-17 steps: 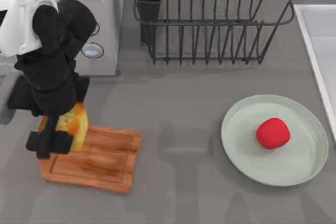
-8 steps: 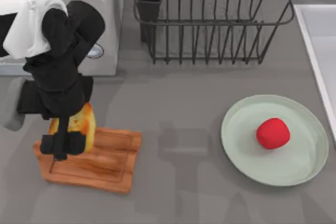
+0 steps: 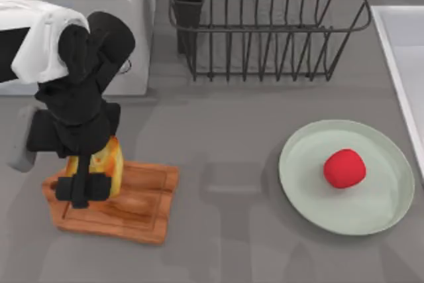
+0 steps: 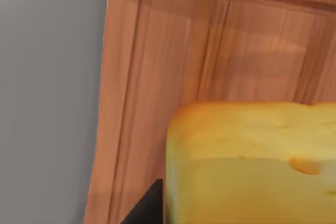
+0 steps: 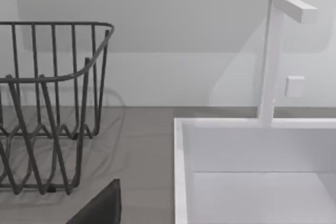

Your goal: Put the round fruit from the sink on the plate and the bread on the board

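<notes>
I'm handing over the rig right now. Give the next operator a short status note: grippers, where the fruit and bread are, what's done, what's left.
Left gripper: shut on the bread, low over the left part of the board.
Right gripper: dark finger tip at the right wrist view's edge, facing the sink.
Round fruit: on the plate. Done.
Left: release the bread onto the board and withdraw the left arm.

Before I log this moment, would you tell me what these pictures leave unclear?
- Top view: the left hand and arm cover most of the bread and the board's left end, so bread-board contact is unclear.
- Left wrist view: bread cut off by the edge.
- Top view: sink cut off at the right edge.
</notes>
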Motion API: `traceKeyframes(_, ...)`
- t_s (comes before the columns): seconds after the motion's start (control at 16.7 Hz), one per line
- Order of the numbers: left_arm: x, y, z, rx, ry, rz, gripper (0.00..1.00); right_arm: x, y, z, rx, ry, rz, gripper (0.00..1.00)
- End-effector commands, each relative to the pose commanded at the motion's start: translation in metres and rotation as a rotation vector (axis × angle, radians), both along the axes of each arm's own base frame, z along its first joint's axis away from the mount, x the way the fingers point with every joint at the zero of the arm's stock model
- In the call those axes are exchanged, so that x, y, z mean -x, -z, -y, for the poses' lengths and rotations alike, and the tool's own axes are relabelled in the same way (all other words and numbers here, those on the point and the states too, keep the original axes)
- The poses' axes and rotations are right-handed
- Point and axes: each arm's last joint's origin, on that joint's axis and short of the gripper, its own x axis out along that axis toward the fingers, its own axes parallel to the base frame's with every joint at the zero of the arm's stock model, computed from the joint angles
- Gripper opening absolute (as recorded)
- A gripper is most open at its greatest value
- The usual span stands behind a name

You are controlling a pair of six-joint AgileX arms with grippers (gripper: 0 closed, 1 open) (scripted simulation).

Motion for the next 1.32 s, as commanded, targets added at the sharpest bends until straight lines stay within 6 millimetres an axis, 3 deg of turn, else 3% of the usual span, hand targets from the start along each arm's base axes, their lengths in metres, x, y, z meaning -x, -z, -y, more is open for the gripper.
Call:
traceKeyframes(0.54, 0.0, 0.027, 0.0, 0.001, 0.001, 0.002, 0.0, 0.0, 0.0, 0.0, 0.0, 0.0, 0.0, 1.0)
traceKeyframes(0.78, 0.0, 0.028, 0.0, 0.001, 0.001, 0.001, 0.0, 0.0, 0.0, 0.0, 0.0, 0.0, 0.0, 1.0)
traceKeyframes(1.32, 0.0, 0.028, 0.0, 0.001, 0.001, 0.001, 0.68, 0.0, 0.0, 0.0, 0.0, 0.0, 0.0, 1.0)
